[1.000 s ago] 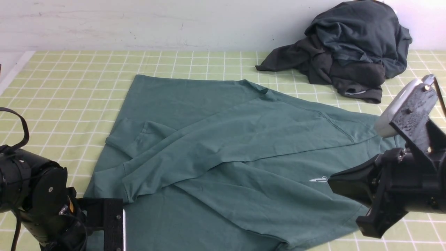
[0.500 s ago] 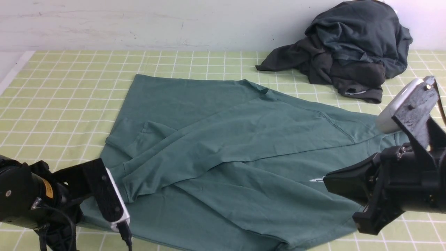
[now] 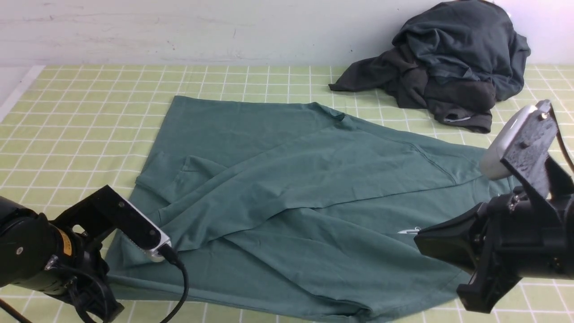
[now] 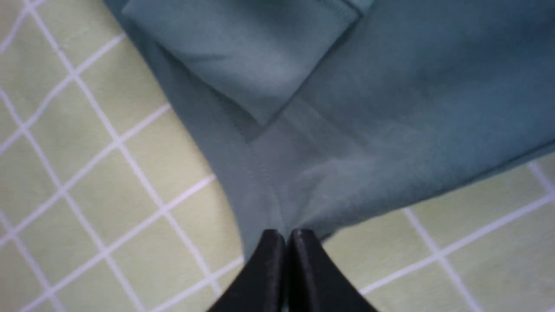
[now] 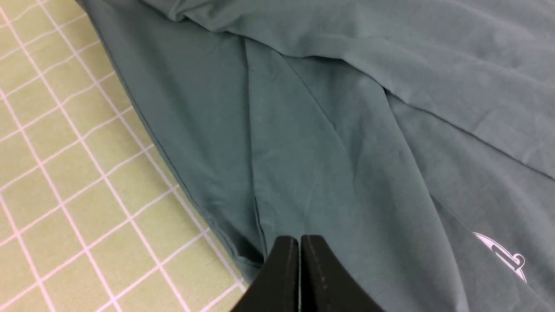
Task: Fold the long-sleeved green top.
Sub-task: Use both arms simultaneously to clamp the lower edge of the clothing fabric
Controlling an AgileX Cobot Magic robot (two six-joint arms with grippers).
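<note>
The green long-sleeved top (image 3: pixel 287 197) lies spread on the checked cloth, both sleeves crossed over its body and the white chest logo (image 3: pixel 409 231) at the right. In the left wrist view my left gripper (image 4: pixel 284 236) is shut on the top's (image 4: pixel 390 108) near-left hem corner, and the fabric puckers toward the jaws beside a sleeve cuff (image 4: pixel 243 52). My right gripper (image 5: pixel 300 240) is shut on nothing above the top, close to the logo (image 5: pixel 505 255). In the front view only the left gripper's fingertips are hidden behind the wrist.
A heap of dark charcoal and slate-blue garments (image 3: pixel 448 63) sits at the back right. The yellow-green checked cloth (image 3: pixel 89 98) covers the table, with a white wall (image 3: pixel 179 31) behind it. The table's left edge (image 3: pixel 18 89) shows at the far left.
My left arm has moved up a little at the top's near-left corner, and its jaws have shut on the hem. The near hem has drawn back a little. The right arm has barely shifted.
</note>
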